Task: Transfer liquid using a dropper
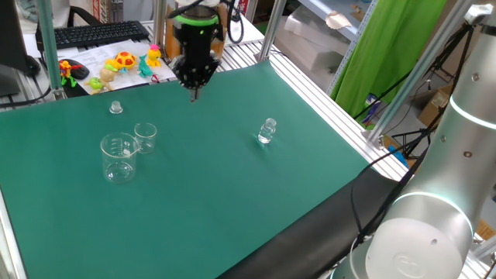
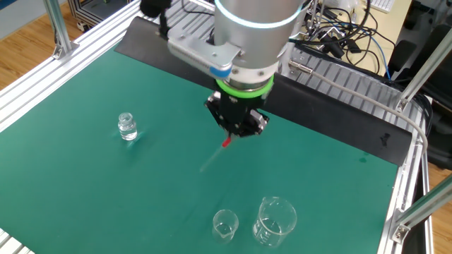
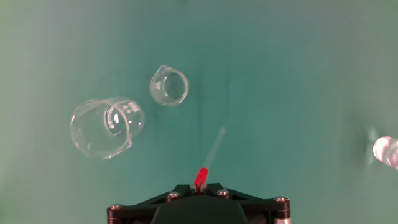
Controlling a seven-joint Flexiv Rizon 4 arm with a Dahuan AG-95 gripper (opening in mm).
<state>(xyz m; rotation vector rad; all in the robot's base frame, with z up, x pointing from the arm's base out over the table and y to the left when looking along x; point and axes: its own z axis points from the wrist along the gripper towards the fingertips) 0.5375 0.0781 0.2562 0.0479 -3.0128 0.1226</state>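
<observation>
Gripper (image 2: 235, 131) hangs above the green tabletop (image 2: 106, 190), pointing straight down, jaws pinched tight on the red end of the dropper (image 2: 215, 153). Dropper is off the surface, held at its top; the clear stem runs down and away from the jaws at a slant, not plumb, per the other fixed view. In hand view the red bulb (image 3: 201, 177) sits right at the jaw line and the stem tip aims toward bare mat between the vessels, not over any rim. Appearance: v. slender, clear, nearly invisible against the green; only the red end reads well; liquid inside cannot be told. Vessels: small beaker (image 3: 169, 85) and large beaker (image 3: 107, 127) stand close together, up and left of the tip in hand view; small clear vial (image 3: 387, 151) well apart at the right edge. Key relation, as judged: tip lies nearer the small beaker than the vial, but off-axis from the jaws, so any lowering into a mouth must allow for the slant of the stem, not the jaw centre. Risk: tip striking a glass rim.
</observation>
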